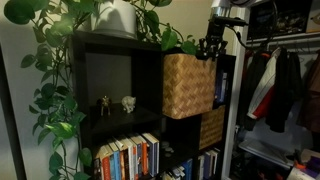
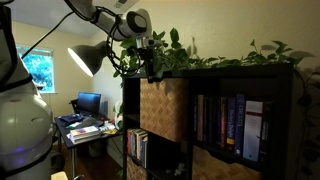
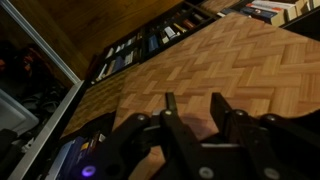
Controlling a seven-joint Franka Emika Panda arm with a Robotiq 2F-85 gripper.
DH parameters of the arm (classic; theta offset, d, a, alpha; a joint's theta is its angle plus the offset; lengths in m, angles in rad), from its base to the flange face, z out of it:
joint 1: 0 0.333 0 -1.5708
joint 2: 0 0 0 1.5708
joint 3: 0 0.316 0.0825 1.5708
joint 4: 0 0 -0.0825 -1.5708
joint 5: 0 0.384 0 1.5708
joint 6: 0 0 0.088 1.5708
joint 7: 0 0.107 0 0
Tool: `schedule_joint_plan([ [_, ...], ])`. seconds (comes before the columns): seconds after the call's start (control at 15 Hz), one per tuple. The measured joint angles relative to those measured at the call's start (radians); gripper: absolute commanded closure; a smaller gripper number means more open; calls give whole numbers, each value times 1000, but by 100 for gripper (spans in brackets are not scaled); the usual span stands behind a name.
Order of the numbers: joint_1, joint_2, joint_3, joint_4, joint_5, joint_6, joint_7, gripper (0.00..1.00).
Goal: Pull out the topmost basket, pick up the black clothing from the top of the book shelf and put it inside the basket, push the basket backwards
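Observation:
The topmost woven basket (image 1: 188, 85) sits in the upper middle cube of the dark bookshelf (image 1: 110, 45), its front standing out past the shelf face; it shows in both exterior views (image 2: 163, 108). My gripper (image 1: 210, 47) hangs at the basket's upper front edge (image 2: 152, 68). In the wrist view the gripper (image 3: 191, 100) is open and empty, fingers just over the basket's herringbone wall (image 3: 230, 60). I cannot make out the black clothing on the shelf top among the leaves.
Trailing plants (image 1: 60, 60) cover the shelf top and side. Small figurines (image 1: 128, 102) stand in the left cube. Books (image 1: 128, 158) and a second basket (image 1: 212, 127) fill lower cubes. Hanging clothes (image 1: 280, 85) are beside the shelf. A lamp (image 2: 88, 58) and desk (image 2: 85, 125) stand behind.

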Motion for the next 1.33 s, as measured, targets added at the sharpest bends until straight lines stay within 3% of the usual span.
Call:
schedule_joint_plan([
  [0.07,0,0,3,-15,-1,0,0,95],
  [0.33,1,-10,17,-76,-22,88,-2,100],
  [0.6,-2,-18,34,-169,-127,300,20,96],
  [0.87,-8,-47,51,-248,-216,439,74,97],
  [1.33,-86,-44,111,-327,-371,676,199,96],
])
